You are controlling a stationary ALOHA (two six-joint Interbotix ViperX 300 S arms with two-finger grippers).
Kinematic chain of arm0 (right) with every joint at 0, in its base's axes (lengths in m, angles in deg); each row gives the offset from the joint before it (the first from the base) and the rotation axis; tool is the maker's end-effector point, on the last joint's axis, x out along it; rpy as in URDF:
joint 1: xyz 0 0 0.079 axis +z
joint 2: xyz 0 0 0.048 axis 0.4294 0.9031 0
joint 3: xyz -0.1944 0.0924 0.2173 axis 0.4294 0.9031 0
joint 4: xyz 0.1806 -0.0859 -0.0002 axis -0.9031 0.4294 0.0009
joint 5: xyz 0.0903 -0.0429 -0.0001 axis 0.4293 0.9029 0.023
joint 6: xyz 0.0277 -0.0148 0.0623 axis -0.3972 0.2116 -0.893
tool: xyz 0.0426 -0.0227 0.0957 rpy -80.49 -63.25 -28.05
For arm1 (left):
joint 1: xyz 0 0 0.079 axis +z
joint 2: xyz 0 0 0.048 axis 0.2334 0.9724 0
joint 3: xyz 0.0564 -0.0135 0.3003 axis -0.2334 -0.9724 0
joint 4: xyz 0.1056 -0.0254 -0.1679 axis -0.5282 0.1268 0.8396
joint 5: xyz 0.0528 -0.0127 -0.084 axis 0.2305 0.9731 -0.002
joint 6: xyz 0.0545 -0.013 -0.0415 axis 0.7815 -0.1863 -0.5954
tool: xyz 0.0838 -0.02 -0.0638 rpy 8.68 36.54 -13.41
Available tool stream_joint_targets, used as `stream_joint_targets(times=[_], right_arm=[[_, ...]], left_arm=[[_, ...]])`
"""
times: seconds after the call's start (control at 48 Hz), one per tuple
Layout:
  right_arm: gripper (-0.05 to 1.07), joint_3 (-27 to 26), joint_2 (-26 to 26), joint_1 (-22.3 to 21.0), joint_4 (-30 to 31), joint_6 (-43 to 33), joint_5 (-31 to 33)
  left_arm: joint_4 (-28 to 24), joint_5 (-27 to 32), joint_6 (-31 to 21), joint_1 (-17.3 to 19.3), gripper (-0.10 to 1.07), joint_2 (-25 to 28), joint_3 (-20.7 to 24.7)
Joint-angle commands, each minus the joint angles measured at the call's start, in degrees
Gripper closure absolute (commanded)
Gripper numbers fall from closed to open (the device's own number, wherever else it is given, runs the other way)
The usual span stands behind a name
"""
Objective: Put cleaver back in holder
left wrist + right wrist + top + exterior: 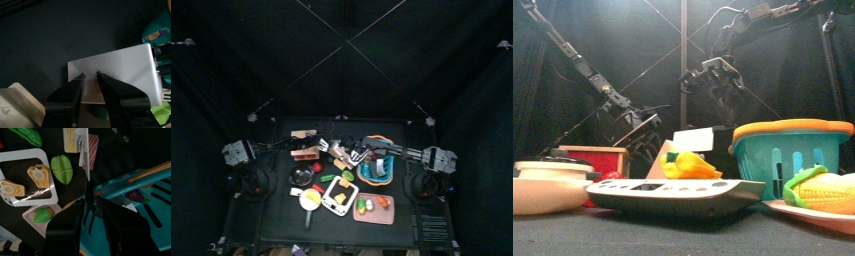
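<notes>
The cleaver (pixel 117 67) has a flat white blade, and my left gripper (pixel 90 75) is shut on it at the blade's near edge. A strip of tan shows between the jaws. In the front view the blade (pixel 694 138) hangs tilted above the table behind the yellow toy, beside my left gripper (pixel 648 130). The holder (pixel 17 107) is a tan wooden block lying close to the gripper's side; from above, the holder (pixel 302 134) sits at the back middle of the table. My right gripper (pixel 90 203) hovers open over the rim of the teal basket (pixel 133 188), holding nothing.
The teal basket (pixel 794 155) with an orange rim stands at the right. In front are a grey scale (pixel 673 195), a cream bowl (pixel 547 185), a red box (pixel 593 160) and a plate of toy corn (pixel 827 190). A white tray (pixel 23 158) and yellow-orange pepper halves (pixel 61 168) lie nearby.
</notes>
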Motion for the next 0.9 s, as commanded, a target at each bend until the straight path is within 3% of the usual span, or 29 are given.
stream_joint_targets(times=[0.0, 0.354, 0.875], right_arm=[[0.31, -0.09, -2.9, 0.26, 0.26, 0.18, -0.79], [0.29, 1.85, -2.9, 0.62, 1.41, -0.09, -1.76], [0.45, 1.49, -2.72, 0.62, 2.29, -0.18, -1.76]], left_arm=[[0.18, 0.7, -0.35, 0.09, 0.27, 0.0, -0.97], [0.26, 0.7, -0.35, 0.09, 0.27, 0.0, -0.97], [0.26, 0.7, -0.35, 0.18, 0.27, 0.0, -0.97]])
